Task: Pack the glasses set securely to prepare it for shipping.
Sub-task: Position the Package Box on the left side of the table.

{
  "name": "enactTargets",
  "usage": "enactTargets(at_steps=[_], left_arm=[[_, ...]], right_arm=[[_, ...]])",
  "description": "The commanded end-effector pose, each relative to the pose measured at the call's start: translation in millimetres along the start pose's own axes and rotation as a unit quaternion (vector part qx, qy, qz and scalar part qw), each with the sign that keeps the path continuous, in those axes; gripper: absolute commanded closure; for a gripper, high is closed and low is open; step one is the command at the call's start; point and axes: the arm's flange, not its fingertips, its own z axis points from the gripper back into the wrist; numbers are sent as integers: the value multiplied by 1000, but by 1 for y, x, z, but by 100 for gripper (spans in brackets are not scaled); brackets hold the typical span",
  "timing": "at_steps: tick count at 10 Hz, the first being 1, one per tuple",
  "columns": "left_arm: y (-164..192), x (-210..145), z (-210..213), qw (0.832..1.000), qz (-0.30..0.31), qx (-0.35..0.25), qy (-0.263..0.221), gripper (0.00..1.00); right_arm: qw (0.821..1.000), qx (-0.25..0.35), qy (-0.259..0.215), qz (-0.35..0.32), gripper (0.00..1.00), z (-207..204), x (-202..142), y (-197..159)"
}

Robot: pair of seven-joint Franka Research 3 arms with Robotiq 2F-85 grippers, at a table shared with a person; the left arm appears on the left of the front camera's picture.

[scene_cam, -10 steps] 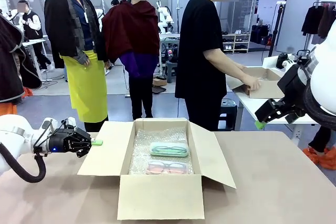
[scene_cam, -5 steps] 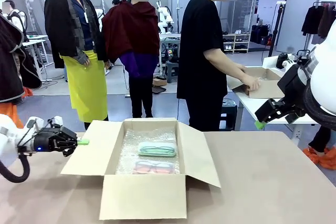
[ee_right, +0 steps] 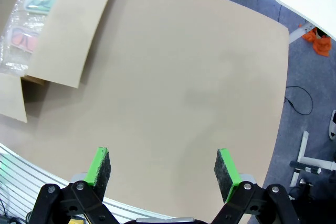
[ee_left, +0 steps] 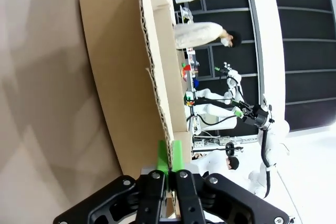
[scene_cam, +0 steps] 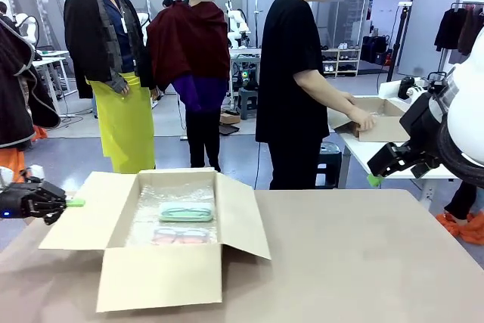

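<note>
The glasses set lies on bubble wrap inside an open cardboard box (scene_cam: 159, 277): a mint-green case (scene_cam: 186, 211) behind a pink case (scene_cam: 179, 235). My left gripper (scene_cam: 72, 203) is shut on the outer edge of the box's left flap (scene_cam: 76, 225). In the left wrist view its green pads (ee_left: 169, 156) clamp the corrugated flap edge (ee_left: 152, 77). My right gripper (scene_cam: 376, 178) hangs open above the table's right side, well clear of the box. In its wrist view, the right gripper (ee_right: 163, 169) holds nothing, and the mint case (ee_right: 39, 3) and pink case (ee_right: 23, 39) show at the upper left.
The tan table (scene_cam: 363, 262) is bare to the right of the box. A person in black (scene_cam: 291, 73) stands beyond the far edge, hands on another box (scene_cam: 378, 119) on a white side table. The box's right flap (ee_right: 73, 30) lies spread outward.
My left gripper has pulled the box leftward across the table by its flap, cases riding inside. The right arm has stayed still and open.
</note>
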Motion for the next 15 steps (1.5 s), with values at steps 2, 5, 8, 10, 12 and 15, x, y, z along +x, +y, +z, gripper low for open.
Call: enactTargets(at_steps=[2,5,8,10,12,15], left_arm=[[-1,12,59,1000,-6,3,21,97],[0,30,115,999,4,20,45,97],[3,45,164,998,18,31,60,97],[2,49,190,998,18,35,49,97],[4,51,195,998,25,42,42,97],[7,42,188,998,12,52,37,97]], right_arm=[[1000,-2,-4,-1,0,-1,1,2],[1000,-2,-4,-1,0,-1,1,2],[1000,-2,-4,-1,0,-1,1,2],[1000,-2,-4,-1,0,-1,1,2],[1000,-2,-4,-1,0,-1,1,2],[1000,-2,-4,-1,0,-1,1,2]])
